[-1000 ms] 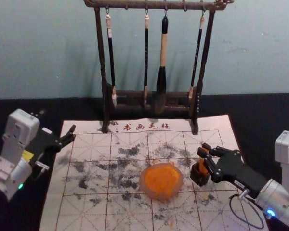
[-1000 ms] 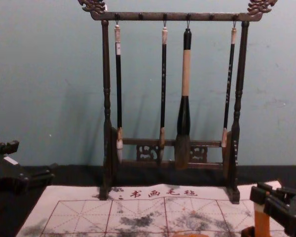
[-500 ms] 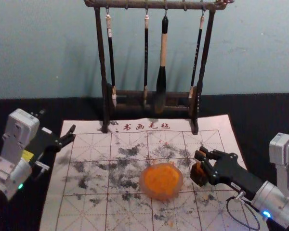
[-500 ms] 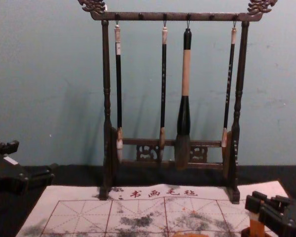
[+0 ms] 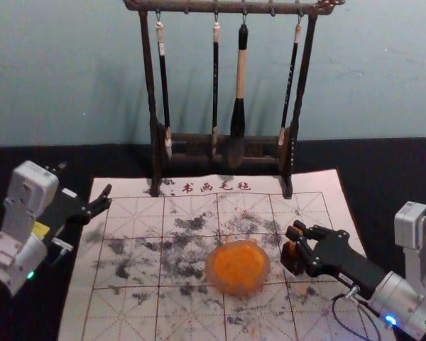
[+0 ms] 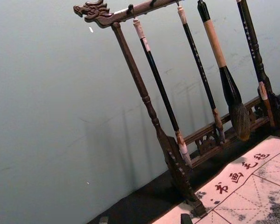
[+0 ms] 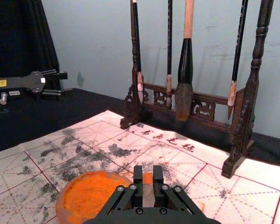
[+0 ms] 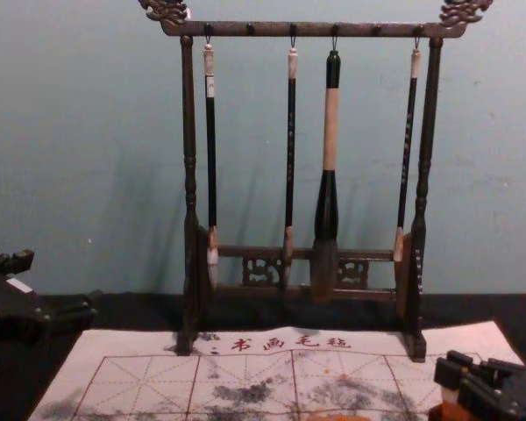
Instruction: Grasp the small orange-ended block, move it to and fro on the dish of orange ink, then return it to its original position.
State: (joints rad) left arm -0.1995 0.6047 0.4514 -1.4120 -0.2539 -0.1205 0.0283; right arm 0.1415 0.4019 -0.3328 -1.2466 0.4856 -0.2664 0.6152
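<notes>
dish (image 5: 238, 268): orange ink | pot (image 5: 289, 265), right of dish: block (image 7: 147, 178) inside, pinched by right gripper (image 5: 299, 239) | left gripper (image 5: 85, 180): spread, at mat's (image 5: 131, 316) left edge

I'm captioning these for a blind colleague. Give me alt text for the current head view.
Right gripper with jaws shut on the orange-ended block at a dark holder, right of a round dish of orange ink on a gridded mat. The open left gripper hangs by the mat's left edge; behind, four brushes hang from a rack.
</notes>
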